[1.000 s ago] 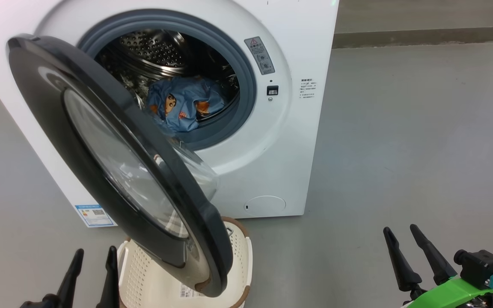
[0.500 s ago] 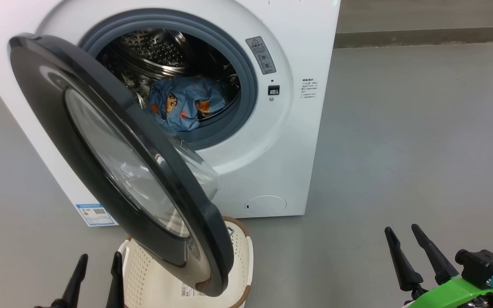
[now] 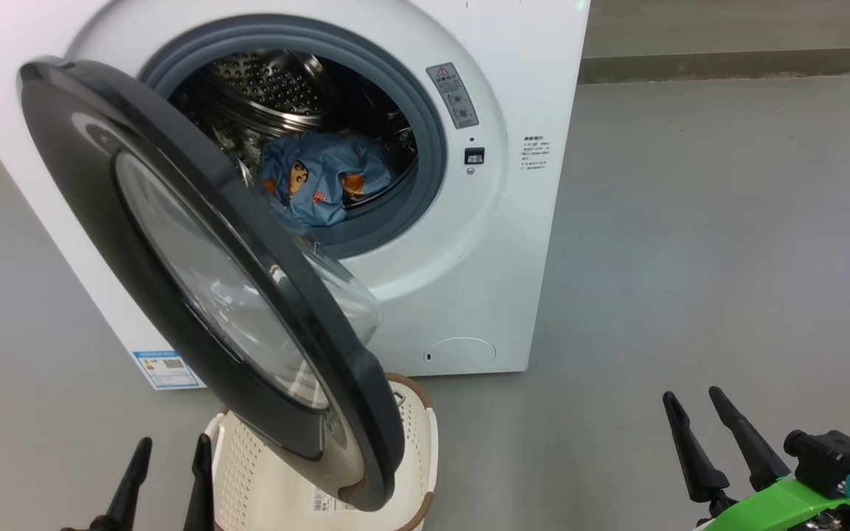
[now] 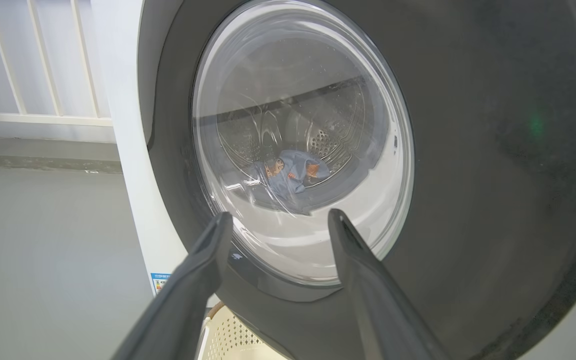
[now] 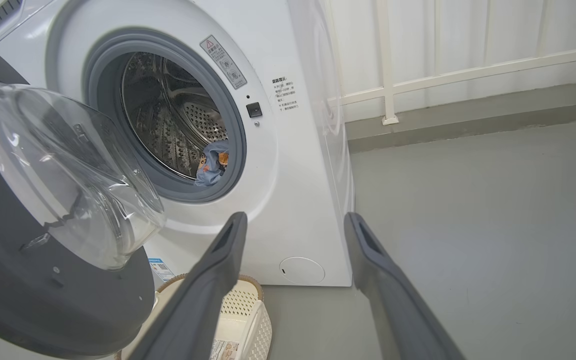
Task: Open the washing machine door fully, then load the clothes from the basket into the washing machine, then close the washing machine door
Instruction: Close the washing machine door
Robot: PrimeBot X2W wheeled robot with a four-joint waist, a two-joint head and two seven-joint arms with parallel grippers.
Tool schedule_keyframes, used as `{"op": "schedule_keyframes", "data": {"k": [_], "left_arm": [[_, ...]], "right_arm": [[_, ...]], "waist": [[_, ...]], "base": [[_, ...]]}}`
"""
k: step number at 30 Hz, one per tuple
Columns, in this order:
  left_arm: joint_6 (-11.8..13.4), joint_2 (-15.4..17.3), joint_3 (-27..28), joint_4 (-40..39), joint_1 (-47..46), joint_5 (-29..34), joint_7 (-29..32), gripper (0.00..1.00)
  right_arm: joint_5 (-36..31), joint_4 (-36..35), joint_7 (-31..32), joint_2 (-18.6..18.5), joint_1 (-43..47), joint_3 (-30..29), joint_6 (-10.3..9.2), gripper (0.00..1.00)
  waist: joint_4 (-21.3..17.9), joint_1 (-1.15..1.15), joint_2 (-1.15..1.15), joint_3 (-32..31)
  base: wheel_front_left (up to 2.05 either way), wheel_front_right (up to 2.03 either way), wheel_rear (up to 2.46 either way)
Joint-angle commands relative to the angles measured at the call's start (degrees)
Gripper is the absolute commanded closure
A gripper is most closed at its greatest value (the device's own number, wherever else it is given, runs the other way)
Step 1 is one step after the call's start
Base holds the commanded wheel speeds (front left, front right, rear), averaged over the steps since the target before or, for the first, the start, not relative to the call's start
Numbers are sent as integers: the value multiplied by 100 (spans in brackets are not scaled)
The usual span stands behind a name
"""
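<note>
- The big round washing machine door [image 3: 211,287], a glossy black rim round a bulging clear glass bowl, stands swung out, hinged on the robot's left, with its free edge hanging low and near.
- The light-blue clothes [image 3: 322,181] with orange-brown cartoon prints lie in the perforated steel drum [image 3: 270,81] of the white boxy washing machine [image 3: 513,221].
- The small cream-white perforated basket [image 3: 421,450] with its brown rim sits on the grey floor [image 3: 690,221] under the door's free edge. Its label shows and no cloth is visible in it, so loading looks done. Whether the door touches it, I cannot tell.
- The left gripper [image 3: 174,442] faces the door's outer side, dark fingers spread wide and empty.
- The right gripper [image 3: 690,396] is low at the right, well apart from the door, and is also wide and empty.
- On handling, the door should be stiff and fairly heavy, swinging on its hinge, and that glossy rim looks slippery.
- No need to pinch it. Push flat on the black rim near the free edge, keeping off the glass.
</note>
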Motion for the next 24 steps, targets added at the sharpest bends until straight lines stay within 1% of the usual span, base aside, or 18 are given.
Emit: {"op": "schedule_keyframes", "data": {"k": [1,21,22,23,24], "left_arm": [[-53,10,202,-116,-154,29,-70,0],[-98,-33,227,-99,-171,54,-70,0],[-99,-34,230,-100,-172,53,-70,0],[-100,-35,233,-101,-173,51,-70,0],[-101,-36,233,-101,-174,50,-70,0]], "right_arm": [[-70,-130,-26,-92,-147,89,52,0],[-184,-262,-26,-59,-102,-37,52,0],[-181,-273,-26,-61,-103,-52,52,7],[-179,-284,-26,-64,-105,-67,52,24],[-180,-294,-26,-67,-107,-82,52,50]], "waist": [[2,0,0,-1],[84,0,0,13],[97,0,0,15],[113,0,0,18],[131,0,0,20]], "base": [[0,0,0],[0,0,0],[0,0,0],[0,0,0],[0,0,0]]}}
